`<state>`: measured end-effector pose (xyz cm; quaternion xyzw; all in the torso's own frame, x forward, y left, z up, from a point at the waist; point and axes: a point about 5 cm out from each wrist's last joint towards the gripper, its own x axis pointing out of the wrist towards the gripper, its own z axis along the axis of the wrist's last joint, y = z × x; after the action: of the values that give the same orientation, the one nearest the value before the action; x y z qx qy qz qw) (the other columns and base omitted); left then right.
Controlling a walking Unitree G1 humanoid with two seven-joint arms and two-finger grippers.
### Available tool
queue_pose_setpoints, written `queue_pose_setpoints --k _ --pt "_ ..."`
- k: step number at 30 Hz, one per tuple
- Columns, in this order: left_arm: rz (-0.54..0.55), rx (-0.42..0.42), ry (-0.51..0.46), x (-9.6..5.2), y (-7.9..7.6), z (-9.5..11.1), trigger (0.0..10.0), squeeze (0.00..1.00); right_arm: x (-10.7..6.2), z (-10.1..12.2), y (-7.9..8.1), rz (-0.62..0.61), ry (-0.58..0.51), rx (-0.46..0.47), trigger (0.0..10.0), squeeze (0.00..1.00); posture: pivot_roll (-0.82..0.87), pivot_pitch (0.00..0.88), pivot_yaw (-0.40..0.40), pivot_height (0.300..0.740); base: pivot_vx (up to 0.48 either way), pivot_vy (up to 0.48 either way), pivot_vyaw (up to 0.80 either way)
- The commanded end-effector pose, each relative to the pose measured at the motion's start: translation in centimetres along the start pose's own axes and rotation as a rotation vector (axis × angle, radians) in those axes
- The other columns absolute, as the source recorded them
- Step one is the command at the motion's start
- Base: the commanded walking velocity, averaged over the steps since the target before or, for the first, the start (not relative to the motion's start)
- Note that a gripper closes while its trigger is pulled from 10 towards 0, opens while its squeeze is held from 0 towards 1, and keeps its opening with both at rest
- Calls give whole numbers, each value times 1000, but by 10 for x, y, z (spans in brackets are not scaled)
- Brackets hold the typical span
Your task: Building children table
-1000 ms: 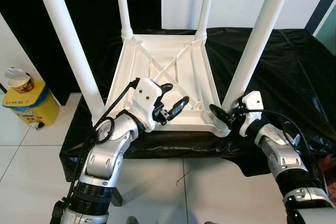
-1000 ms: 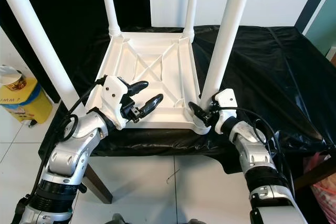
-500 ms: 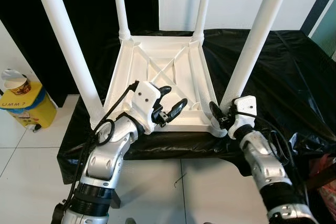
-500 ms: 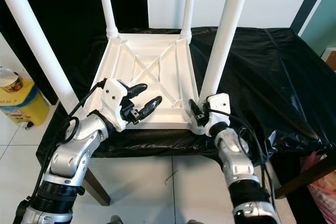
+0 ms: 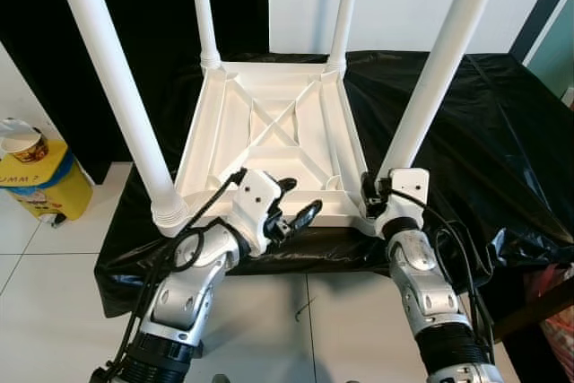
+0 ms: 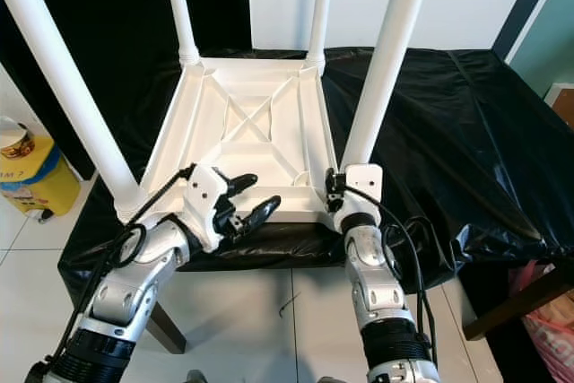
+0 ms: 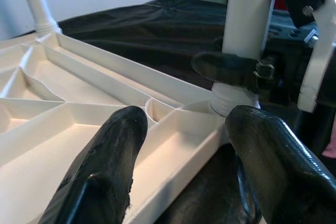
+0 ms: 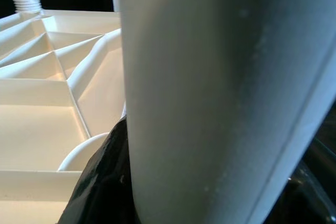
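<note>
Upturned children table [image 5: 273,136] is lying on the black-draped bench [image 5: 484,123], all four legs seated. Right end effector [image 6: 334,187] is pinching the near-right leg [image 5: 432,73] at its base; left end effector [image 5: 291,213], fingers spread, is hovering at the near edge. Final tightening and righting appear outstanding.

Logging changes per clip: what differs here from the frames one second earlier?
The right gripper has turned around the base of the near-right white plastic table leg, where it already was. The left gripper, open, has drawn back to the near rim of the upturned white table top. The table stays on the black sheet.
</note>
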<state>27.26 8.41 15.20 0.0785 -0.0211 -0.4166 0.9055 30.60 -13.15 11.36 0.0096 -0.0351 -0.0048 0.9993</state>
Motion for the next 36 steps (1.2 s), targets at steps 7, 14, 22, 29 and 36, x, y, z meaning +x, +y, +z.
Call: queue_pose_setpoints --k 7,14,22,29,36 --pt "-120 8 0 2 -8 -1 10000 0 -5 -13 3 6 78 -16 10000 0 -55 0 -29 740 0 0 0" --pt "-106 4 -14 3 -4 2 10000 0 -2 2 -2 52 11 -38 10000 1000 -49 0 -29 740 0 0 0" --pt "-93 38 -19 0 -2 5 10000 0 -5 17 -17 293 -50 -54 10000 31 -52 0 -26 740 0 0 0" --pt "-159 -41 -28 -5 -7 6 10000 0 -6 20 -30 515 -54 -116 10000 0 -54 0 -23 740 0 0 0" --pt "-264 -60 18 -12 -14 2 10000 0 0 18 -39 695 5 -142 10000 0 -49 0 -17 740 0 0 0"
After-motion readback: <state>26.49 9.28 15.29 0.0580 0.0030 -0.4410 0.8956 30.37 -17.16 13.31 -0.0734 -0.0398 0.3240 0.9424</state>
